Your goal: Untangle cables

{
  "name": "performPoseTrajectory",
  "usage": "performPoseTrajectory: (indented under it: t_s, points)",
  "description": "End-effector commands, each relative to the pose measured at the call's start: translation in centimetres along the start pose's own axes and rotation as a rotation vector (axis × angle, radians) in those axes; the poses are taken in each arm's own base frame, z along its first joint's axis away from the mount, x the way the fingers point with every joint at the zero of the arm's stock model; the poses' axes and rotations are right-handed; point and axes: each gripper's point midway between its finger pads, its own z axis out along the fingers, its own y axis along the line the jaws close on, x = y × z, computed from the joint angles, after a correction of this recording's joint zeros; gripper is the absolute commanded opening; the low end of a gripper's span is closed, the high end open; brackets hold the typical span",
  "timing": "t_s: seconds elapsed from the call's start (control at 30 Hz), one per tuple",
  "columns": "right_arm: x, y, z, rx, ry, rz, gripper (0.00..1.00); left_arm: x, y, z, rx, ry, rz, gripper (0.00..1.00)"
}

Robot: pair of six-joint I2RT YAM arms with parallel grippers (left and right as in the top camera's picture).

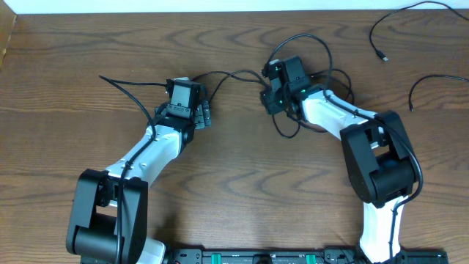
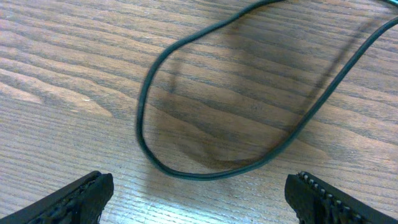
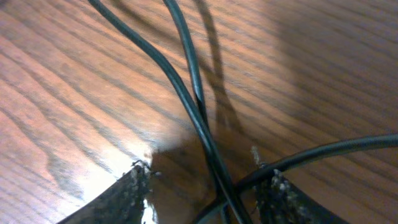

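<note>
Dark brown wood-grain table (image 1: pixel 58 59), tangle of thin black cables (image 1: pixel 234 72) lying across its middle, separate black cord (image 1: pixel 377 45) with small plug near the far right corner, loose black cord (image 1: pixel 432 78) by the right edge

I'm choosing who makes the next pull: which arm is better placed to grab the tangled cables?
Right, I'd say. The right fingers straddle the crossed cables, which run between them. The left fingers stand wide apart with only a loose loop ahead of them.
</note>
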Motion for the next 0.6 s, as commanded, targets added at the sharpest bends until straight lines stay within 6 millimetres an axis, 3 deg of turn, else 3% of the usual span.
performPoseTrajectory:
  t_s: [0.0,0.2,0.3,0.37,0.57]
  points:
    - [1.6,0.5,1.1,0.019,0.046,-0.031,0.45,0.0,0.4,0.0,-0.019,-0.001,-0.007,0.93]
    - [1.6,-0.2,1.1,0.080,0.046,-0.023,0.25,0.0,0.4,0.0,-0.019,-0.001,-0.007,0.93]
    - [1.6,-0.8,1.1,0.116,0.042,0.001,0.06,0.0,0.4,0.0,-0.019,-0.001,-0.007,0.93]
    - [1.5,-1.7,0.9,0.170,0.036,0.031,0.01,0.0,0.4,0.0,-0.019,-0.001,-0.007,0.93]
    - [0.1,-1.9,-0.2,0.186,-0.006,0.054,0.01,0.0,0.4,0.0,-0.019,-0.001,-0.007,0.93]
